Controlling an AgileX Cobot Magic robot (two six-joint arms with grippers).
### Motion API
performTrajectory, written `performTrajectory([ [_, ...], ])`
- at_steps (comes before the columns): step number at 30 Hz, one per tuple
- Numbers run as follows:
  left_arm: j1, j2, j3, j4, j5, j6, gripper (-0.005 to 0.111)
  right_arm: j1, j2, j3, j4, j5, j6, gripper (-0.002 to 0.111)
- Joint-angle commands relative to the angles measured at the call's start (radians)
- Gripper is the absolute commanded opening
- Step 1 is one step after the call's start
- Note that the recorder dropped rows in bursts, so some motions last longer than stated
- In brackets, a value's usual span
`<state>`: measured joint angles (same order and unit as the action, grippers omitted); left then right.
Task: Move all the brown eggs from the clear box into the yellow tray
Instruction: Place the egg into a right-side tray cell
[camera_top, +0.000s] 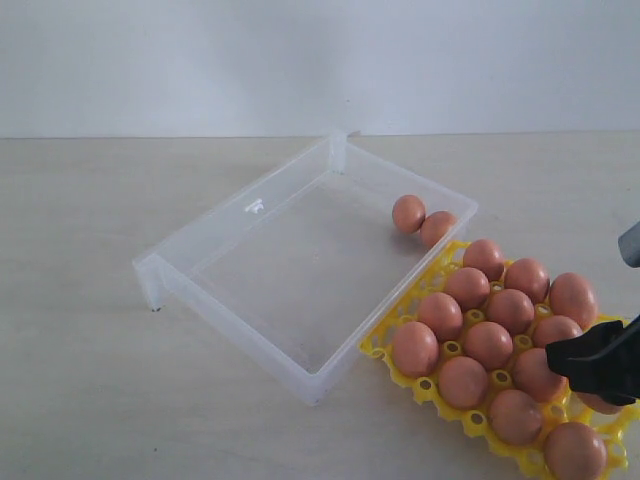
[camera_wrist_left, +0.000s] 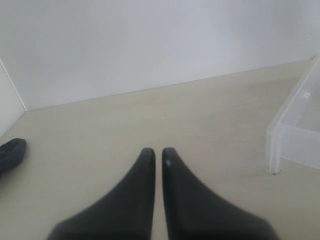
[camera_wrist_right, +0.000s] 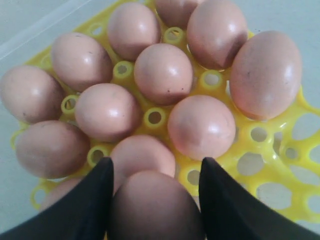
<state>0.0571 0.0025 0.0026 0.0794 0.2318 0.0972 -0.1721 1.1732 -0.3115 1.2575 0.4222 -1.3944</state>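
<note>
1. The left gripper (camera_wrist_left: 158, 160) was seen high over the pale table (camera_wrist_left: 200, 120), well apart from the yellow tray. Its two fingers were pressed almost together, and nothing was held between them.
2. A small dark thing (camera_wrist_left: 10, 154) was seen at the edge of the left wrist view. It could not be told what it was.
3. The clear box (camera_top: 290, 280) was set on the table in the middle, turned at a slant. Most of its floor was bare.
4. Two brown eggs (camera_top: 408, 213) were found inside the box, at its far right corner. They were touching each other and lay close to the wall.
5. The yellow tray (camera_top: 452, 348) was placed just beside the right side of the box, touching it or nearly so. Most of its cups were filled with eggs, set in neat rows. A few cups at the near right side were seen open in the right wrist view.
6. The right gripper (camera_wrist_right: 156, 170) was held over the right part of the tray. One brown egg (camera_wrist_right: 155, 205) was gripped between its two black fingers, with both fingers pressed against its sides. This egg was held just above the eggs in the tray.
</note>
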Motion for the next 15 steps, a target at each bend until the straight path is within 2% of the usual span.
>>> performTrajectory([
  [1,-0.007,-0.003,-0.003,-0.005,-0.007,-0.003,0.004,-0.005,0.003,0.001,0.001,-0.006,-0.01,0.039],
  [12,-0.007,-0.003,-0.003,-0.005,-0.007,-0.003,0.004,-0.005,0.003,0.001,0.001,-0.008,0.002,0.04],
  [15,-0.007,-0.003,-0.003,-0.005,-0.007,-0.003,0.004,-0.005,0.003,0.001,0.001,-0.024,0.002,0.051],
])
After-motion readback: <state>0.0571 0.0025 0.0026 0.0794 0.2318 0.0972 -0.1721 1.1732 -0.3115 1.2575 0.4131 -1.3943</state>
